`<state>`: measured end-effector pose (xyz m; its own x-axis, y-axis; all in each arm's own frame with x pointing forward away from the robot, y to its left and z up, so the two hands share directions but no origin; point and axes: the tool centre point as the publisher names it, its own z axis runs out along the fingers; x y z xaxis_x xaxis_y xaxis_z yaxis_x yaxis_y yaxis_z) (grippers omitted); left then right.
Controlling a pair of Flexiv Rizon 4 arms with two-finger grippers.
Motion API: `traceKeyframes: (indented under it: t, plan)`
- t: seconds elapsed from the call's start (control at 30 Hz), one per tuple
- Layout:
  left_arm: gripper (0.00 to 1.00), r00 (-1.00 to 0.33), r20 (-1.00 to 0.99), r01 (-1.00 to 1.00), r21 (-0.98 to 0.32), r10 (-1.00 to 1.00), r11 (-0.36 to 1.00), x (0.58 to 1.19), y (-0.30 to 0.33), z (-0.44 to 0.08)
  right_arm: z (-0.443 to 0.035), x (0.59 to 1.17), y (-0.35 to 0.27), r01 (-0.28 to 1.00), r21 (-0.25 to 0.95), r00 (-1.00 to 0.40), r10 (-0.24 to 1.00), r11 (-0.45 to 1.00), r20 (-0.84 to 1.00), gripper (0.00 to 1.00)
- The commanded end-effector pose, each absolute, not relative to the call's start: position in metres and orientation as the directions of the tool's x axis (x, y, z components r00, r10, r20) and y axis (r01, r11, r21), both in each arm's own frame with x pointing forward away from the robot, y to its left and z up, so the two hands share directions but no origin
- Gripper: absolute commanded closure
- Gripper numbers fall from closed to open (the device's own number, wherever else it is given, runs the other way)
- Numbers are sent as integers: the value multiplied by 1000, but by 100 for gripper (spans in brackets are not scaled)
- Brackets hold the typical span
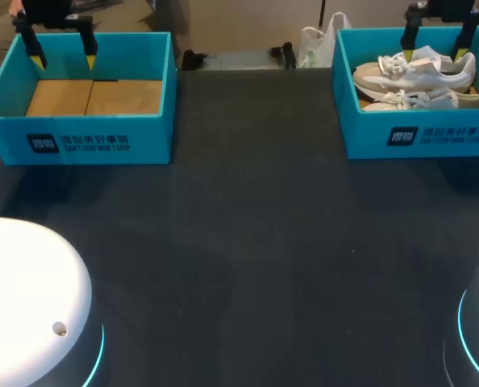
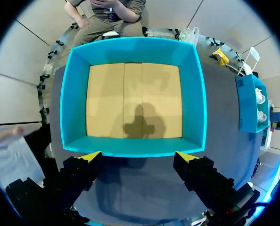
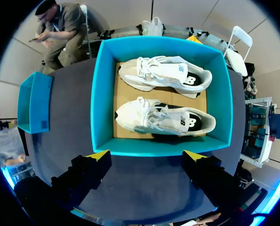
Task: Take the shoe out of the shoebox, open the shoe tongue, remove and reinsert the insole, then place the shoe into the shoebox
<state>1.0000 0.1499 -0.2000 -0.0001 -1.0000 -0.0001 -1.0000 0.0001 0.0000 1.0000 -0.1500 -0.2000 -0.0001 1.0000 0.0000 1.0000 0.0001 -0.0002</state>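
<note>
Upper right of the head view: right shoebox (image 1: 421,139) on the counter (image 1: 247,242), two white shoes inside, toes toward the frame's left.
Step in hand: judged to be the very start, lifting one shoe out; nothing is gripped yet.
Right hand (image 1: 435,55): released, fingers spread wide, holding nothing, hanging above the box.
Shoe relative to hand: in the right wrist view the near shoe (image 3: 163,118) lies ahead of the right hand (image 3: 147,157), past the box's near wall and apart from both fingers; the far shoe (image 3: 166,75) lies beyond it.
Method note: come down over the near shoe, straddle its midfoot across the narrow width, stay off the laces (image 3: 152,113) and the wall, then lift straight up until the sole clears the rim.
Left hand (image 1: 62,58): released, over the left shoebox (image 1: 78,141) at upper left.
</note>
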Motion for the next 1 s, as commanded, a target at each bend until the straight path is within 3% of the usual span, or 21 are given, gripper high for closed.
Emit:
traceKeyframes:
  t: [0.03,0.83,1.0]
  plan:
    - [0,0,0,-1000,0,-1000,0,1000,150,-200,-200,1000,-150,1000,0,0,1000,0,0,0]
    - [0,0,0,-1000,0,-1000,0,1000,150,-200,-200,1000,-150,1000,0,0,1000,0,0,0]
    - [0,0,0,-1000,0,-1000,0,1000,150,-200,-209,1001,-178,999,-7,32,999,-32,6,0]
